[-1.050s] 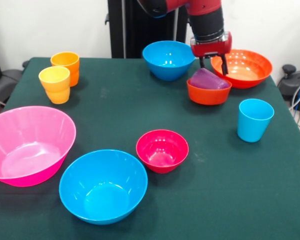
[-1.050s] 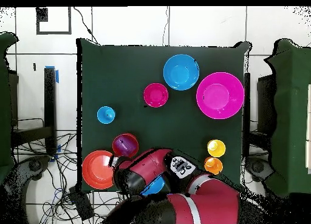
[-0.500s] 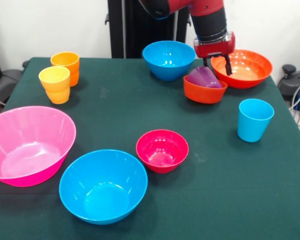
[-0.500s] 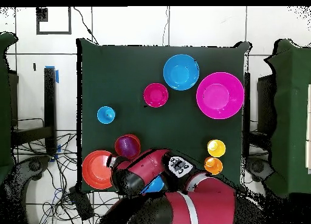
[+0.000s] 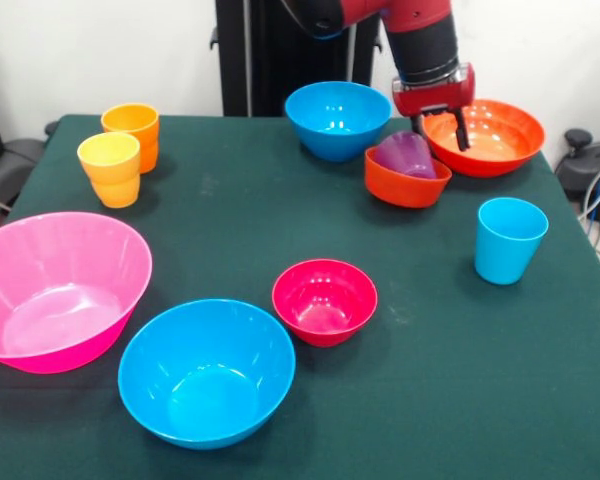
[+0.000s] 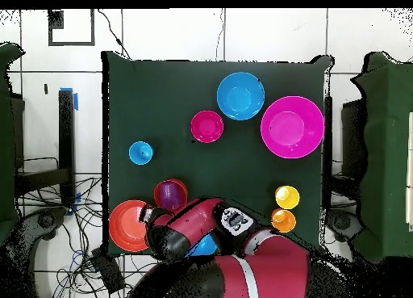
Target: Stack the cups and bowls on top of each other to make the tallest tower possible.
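Green cloth table (image 5: 230, 215) carries all pieces. Largest glossy pink plastic bowl (image 5: 52, 290) sits at the left edge; a blue plastic bowl (image 5: 206, 371) near the front edge, a second blue bowl (image 5: 336, 120) at the far edge. Wide orange-red bowl (image 5: 486, 135) sits in the far right corner w/ small orange-red bowl (image 5: 406, 180) near it, translucent purple cup (image 5: 410, 156) tilted inside. Gripper (image 5: 439, 128) fingers spread apart, holding nothing, just above cup & wide bowl.
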Controlling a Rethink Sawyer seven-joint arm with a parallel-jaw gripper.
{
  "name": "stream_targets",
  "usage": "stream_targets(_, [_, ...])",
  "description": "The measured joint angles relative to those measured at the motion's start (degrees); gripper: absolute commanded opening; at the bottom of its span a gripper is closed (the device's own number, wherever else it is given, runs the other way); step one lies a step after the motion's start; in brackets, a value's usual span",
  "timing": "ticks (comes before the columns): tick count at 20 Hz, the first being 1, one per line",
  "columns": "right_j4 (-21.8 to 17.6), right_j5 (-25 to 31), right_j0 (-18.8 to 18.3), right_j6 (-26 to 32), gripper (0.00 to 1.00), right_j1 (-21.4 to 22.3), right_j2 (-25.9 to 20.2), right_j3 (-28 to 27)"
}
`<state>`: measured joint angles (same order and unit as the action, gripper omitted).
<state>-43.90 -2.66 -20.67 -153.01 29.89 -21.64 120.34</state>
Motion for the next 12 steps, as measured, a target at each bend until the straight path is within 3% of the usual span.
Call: stream_targets(12, [0.0, -0.37, -0.03, 0.0, 1.0, 0.18, 0.16, -0.2])
